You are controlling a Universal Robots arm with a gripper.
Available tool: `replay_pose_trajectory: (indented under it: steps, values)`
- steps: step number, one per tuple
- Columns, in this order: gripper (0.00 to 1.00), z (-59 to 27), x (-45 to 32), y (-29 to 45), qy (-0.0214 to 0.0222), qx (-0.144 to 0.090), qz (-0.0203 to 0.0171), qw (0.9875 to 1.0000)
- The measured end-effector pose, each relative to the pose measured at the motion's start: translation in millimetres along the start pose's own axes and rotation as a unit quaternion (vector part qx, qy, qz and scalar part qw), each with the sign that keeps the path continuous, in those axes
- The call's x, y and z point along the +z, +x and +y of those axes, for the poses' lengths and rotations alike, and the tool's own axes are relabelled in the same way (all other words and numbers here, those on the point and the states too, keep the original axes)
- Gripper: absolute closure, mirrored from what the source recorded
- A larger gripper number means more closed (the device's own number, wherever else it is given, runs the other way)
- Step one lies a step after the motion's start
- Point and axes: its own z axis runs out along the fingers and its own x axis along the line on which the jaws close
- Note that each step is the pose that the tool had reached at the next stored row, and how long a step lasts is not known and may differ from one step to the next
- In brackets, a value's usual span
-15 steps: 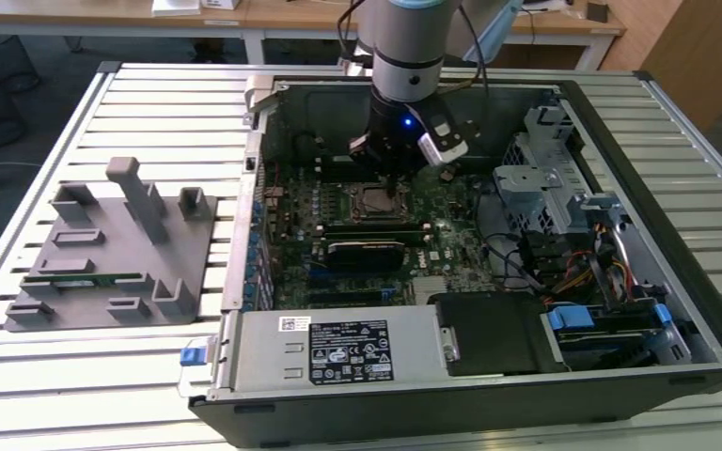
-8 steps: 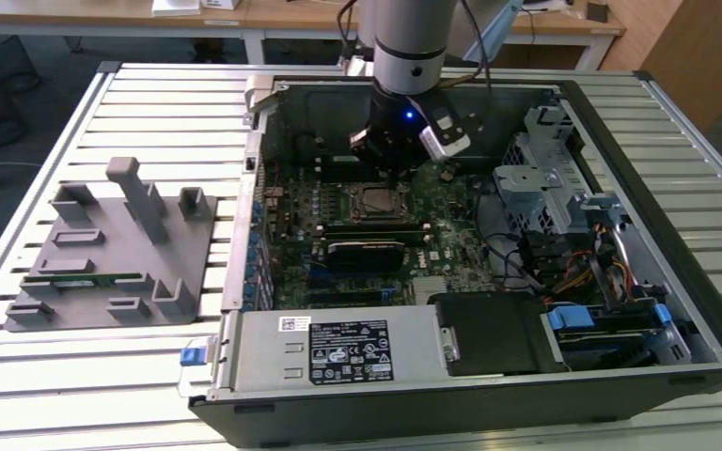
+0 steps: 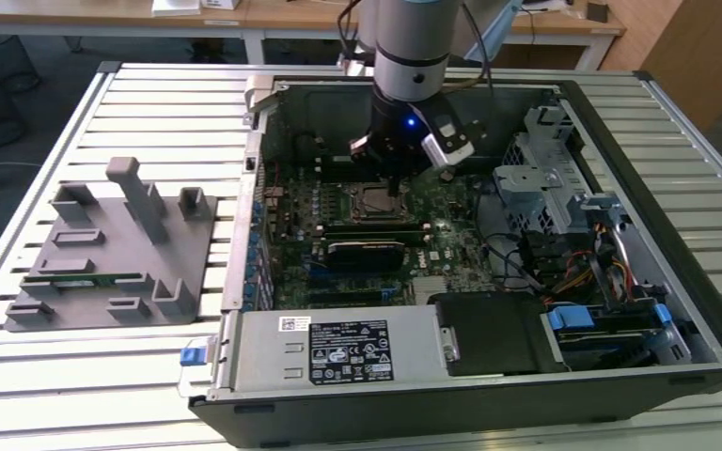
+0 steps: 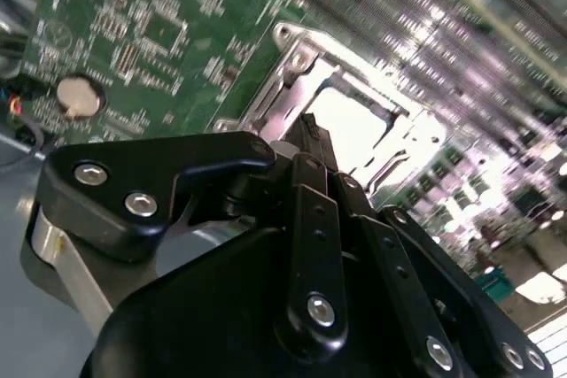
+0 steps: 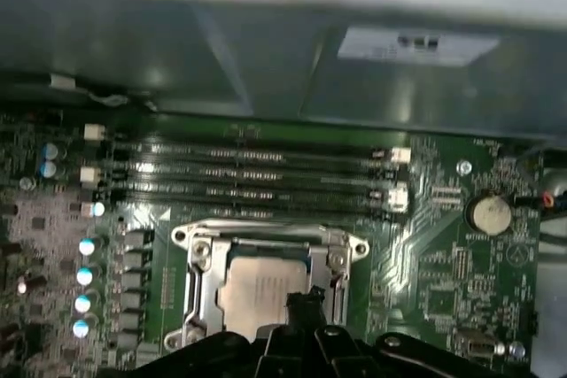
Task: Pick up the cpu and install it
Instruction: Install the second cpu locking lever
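Our gripper hovers over the cpu in its motherboard socket, closed; we judge the chip light, stiff, fragile, best held by its edges.

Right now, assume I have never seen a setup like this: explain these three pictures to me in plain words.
The machine is a single robot arm with a gripper at its tip. The exterior view comes from a camera off the arm, looking down on an open computer case lying on a slatted metal table. On the exterior view's left, a grey holder with slots rests on the table.

Both wrist views come from cameras riding on the arm. They look at the green motherboard inside the case. The gripper hangs right over the metal-framed socket, where the cpu, a silvery square chip, lies within the frame. Beyond the socket run long memory slots. The gripper does not hold the chip.
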Motion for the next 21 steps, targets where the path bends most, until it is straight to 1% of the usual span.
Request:
replay_pose_trajectory:
  steps: [2, 4, 12, 15, 21]
  values:
    - [0.89, -4.7, 0.0, 0.3, 0.0, 0.0, 0.0001, 1.0]
    - [0.89, -6.9, -0.2, 0.4, -0.0001, 0.0, 0.0002, 1.0]
    - [0.89, -8.3, -8.4, 0.5, 0.0, 0.0, 0.0006, 1.0]
    - [0.89, -10.8, -8.6, 0.7, 0.0, 0.0, 0.0016, 1.0]
    - [0.89, -31.8, -9.1, 1.8, -0.0001, 0.0, 0.0017, 1.0]
